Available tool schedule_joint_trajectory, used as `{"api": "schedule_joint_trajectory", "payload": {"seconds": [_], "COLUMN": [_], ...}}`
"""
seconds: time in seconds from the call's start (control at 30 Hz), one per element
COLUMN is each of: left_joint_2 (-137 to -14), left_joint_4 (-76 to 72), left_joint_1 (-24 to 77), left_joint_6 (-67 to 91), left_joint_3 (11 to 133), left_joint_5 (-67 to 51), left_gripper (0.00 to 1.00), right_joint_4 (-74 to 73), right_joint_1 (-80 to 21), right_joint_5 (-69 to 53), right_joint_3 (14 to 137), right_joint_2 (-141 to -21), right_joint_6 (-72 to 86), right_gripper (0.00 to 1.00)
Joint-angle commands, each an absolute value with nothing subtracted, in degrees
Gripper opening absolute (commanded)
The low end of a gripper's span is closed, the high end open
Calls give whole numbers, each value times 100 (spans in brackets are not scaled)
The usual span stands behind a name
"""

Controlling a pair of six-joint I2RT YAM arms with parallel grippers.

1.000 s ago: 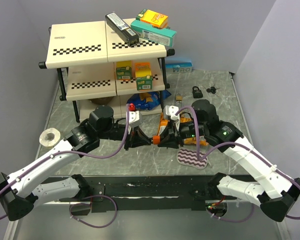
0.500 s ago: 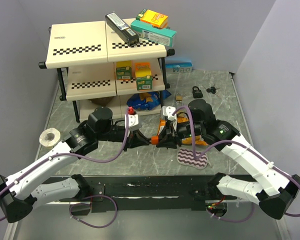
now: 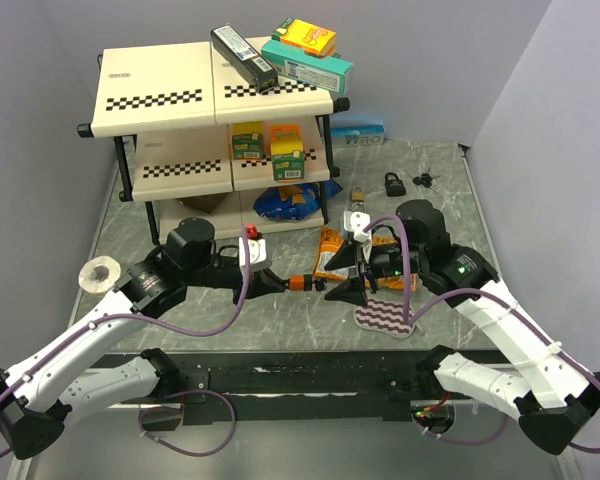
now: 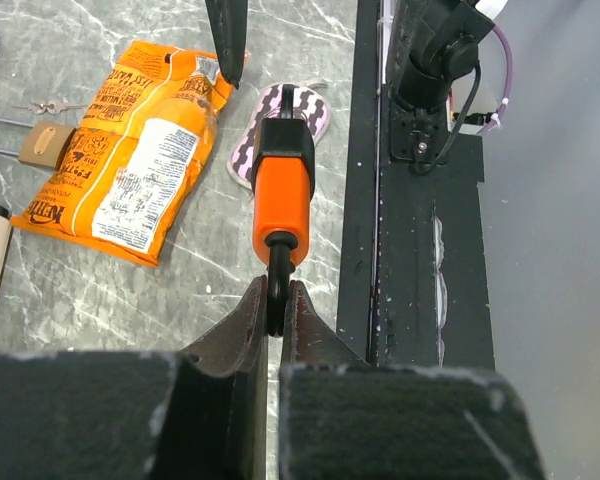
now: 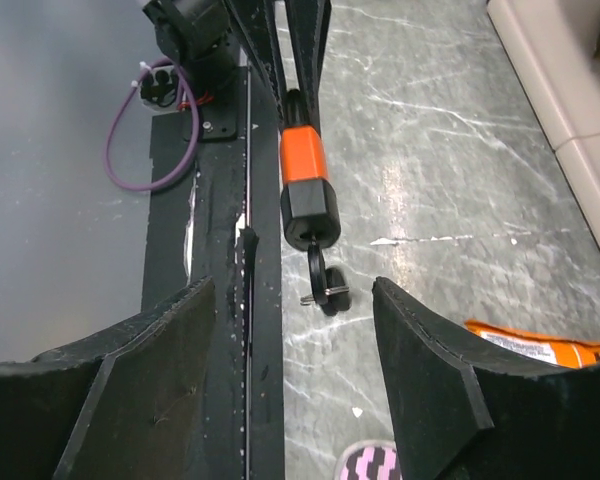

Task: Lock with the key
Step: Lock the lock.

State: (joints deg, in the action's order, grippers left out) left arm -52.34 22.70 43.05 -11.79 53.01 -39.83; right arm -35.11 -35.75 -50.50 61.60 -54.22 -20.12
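1. Left jaws: pressed together on the shackle (image 4: 277, 290) of the orange padlock (image 4: 282, 195). The lock sticks straight out from the fingertips, with its black end pointing at the right arm.
2. Orange padlock, location: near the middle of the counter (image 3: 290, 320), between the two arms, and it appears to be held clear of the surface.
3. Key (image 5: 320, 285): a dark key with a small ring projects from the lock's black end. How deep it is seated cannot be told.
4. Right jaws: spread wide and holding nothing. They face the key end of the lock from just beside it, without contact.
5. Surroundings: an orange snack bag (image 4: 130, 160) lies beyond the lock, and a brass padlock (image 4: 40, 145) is at the bag's far edge. A wavy-striped pad (image 3: 385, 320) lies under the right arm. A three-tier shelf (image 3: 160, 100) stands at the back.
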Motion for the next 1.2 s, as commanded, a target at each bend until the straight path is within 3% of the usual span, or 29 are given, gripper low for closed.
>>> {"api": "schedule_joint_trajectory", "payload": {"seconds": [0.0, 0.23, 0.37, 0.63, 0.73, 0.87, 1.17], "left_joint_2": [-5238, -5414, -5475, -5484, -5528, -5581, -5467], "left_joint_4": [1951, 1925, 1863, 1793, 1767, 1837, 2144], "left_joint_1": [4289, 4298, 4289, 4298, 4298, 4289, 4298], "left_joint_6": [-1231, -1046, -1002, -958, -923, -932, -1283], "left_joint_3": [5502, 5695, 5757, 5748, 5783, 5836, 5581], "left_joint_5": [-4210, -4333, -4315, -4280, -4280, -4263, -4034], "left_gripper": [1, 1, 1, 1, 1, 1, 1], "right_joint_4": [-3534, -3077, -3085, -3612, -3674, -3744, -4490], "right_joint_1": [-3507, -3533, -3559, -3568, -3551, -3551, -2796], "right_joint_5": [-5159, -5098, -5063, -4896, -4808, -4764, -4808], "right_joint_3": [6232, 6196, 6196, 6161, 6161, 6258, 6065], "right_joint_2": [-5326, -5563, -5598, -5599, -5642, -5669, -5133], "right_joint_6": [-2162, -1820, -1906, -2443, -2593, -2724, -3435], "right_gripper": [69, 62, 47, 41, 33, 0, 0]}}
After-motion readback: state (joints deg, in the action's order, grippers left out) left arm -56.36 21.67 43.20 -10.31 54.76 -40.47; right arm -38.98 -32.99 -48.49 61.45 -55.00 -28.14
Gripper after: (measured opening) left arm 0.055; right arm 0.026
